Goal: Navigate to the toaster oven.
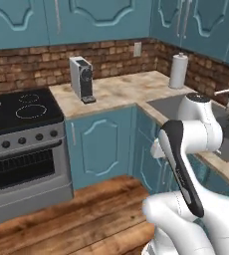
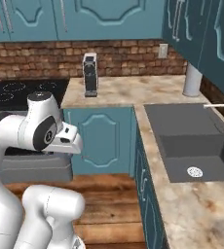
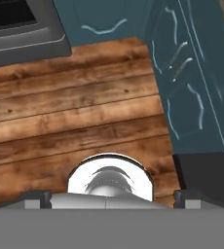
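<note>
The toaster oven is out of view. My arm is folded close above the base, with the hand (image 2: 70,138) pointing down at the wooden floor (image 3: 75,112). In the hand view my gripper (image 3: 111,199) is open, its two dark fingertips (image 3: 36,198) set wide apart at the bottom with nothing between them. I am facing a corner of teal cabinets under a beige stone counter (image 1: 116,89).
A grey coffee machine (image 1: 81,78) stands on the counter by the brick wall. To its left is a black stove (image 1: 22,112) with an oven below. A paper towel roll (image 1: 178,70) and a dark sink (image 2: 192,141) with a faucet (image 2: 221,114) lie to the right.
</note>
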Robot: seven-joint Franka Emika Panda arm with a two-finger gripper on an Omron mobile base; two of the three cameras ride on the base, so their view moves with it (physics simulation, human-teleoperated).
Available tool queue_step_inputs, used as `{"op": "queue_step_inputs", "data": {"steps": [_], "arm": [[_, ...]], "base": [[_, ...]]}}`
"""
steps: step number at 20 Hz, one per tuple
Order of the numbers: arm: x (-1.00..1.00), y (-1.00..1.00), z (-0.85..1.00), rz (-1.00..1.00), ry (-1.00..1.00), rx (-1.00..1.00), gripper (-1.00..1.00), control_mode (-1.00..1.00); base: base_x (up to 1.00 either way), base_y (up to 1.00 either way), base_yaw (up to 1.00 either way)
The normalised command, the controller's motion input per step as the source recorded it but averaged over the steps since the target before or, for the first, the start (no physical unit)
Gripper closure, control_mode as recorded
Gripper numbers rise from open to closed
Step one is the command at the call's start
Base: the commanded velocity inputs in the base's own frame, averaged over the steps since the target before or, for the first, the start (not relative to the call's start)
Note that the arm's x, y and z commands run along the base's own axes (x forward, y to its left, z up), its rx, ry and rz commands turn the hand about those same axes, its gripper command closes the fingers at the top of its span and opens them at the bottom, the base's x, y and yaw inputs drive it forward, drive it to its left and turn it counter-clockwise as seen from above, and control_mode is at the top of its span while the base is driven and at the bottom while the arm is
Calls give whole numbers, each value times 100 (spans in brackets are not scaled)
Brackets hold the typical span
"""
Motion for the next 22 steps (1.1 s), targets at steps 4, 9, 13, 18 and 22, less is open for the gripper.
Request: {"op": "queue_step_inputs", "data": {"steps": [4,9,13,18,22], "arm": [[0,0,0,0,0,0,-100,100],[0,0,0,0,0,0,-100,100],[0,0,0,0,0,0,-100,100],[0,0,0,0,0,0,-100,100],[0,0,0,0,0,0,-100,100]], "base": [[58,55,64],[56,59,61],[59,65,54],[59,67,50],[62,64,53]]}}
